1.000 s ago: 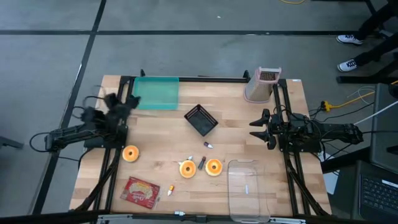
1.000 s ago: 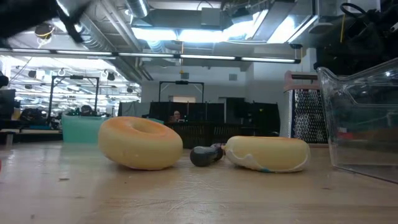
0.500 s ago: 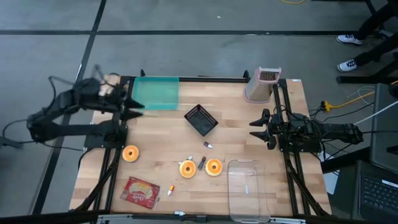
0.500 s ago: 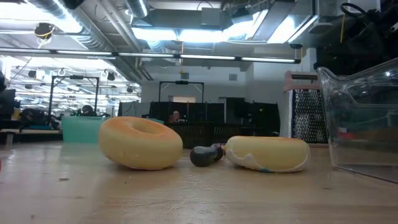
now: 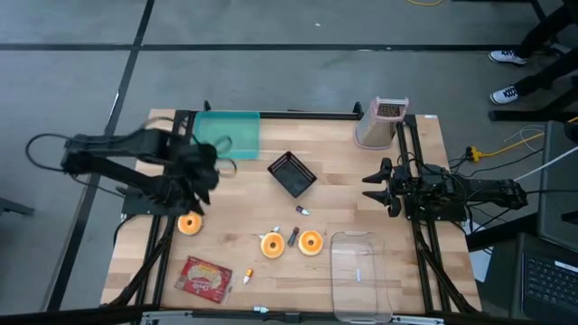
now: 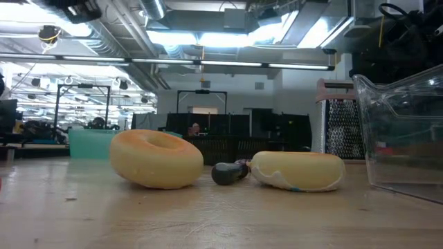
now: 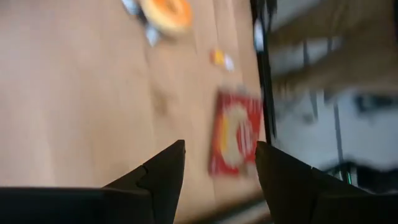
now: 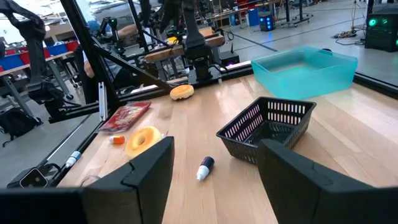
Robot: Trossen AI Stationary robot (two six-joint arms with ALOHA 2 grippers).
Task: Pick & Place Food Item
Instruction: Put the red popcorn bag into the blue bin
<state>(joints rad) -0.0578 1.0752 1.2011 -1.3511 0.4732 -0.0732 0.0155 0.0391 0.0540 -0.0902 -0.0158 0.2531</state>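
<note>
The wooden table (image 5: 352, 194) carries everything. The clear plastic container (image 5: 359, 275) sits at its front edge, right of the black mesh basket (image 5: 292, 173). The teal bin (image 5: 228, 134) lies behind and left of the basket. The left gripper (image 5: 200, 176) hangs left of the basket, fingers apart, empty. The right gripper (image 5: 372, 185) waits to the basket's right, fingers apart. Three doughnuts lie in front of the basket: one (image 5: 190, 223) well to the left, one (image 5: 273, 244) nearly straight ahead, one (image 5: 311, 241) just beside it.

Teal bin (image 5: 227, 134), black basket (image 5: 292, 173) (mesh), orange-yellow donuts (image 5: 273, 244).
</note>
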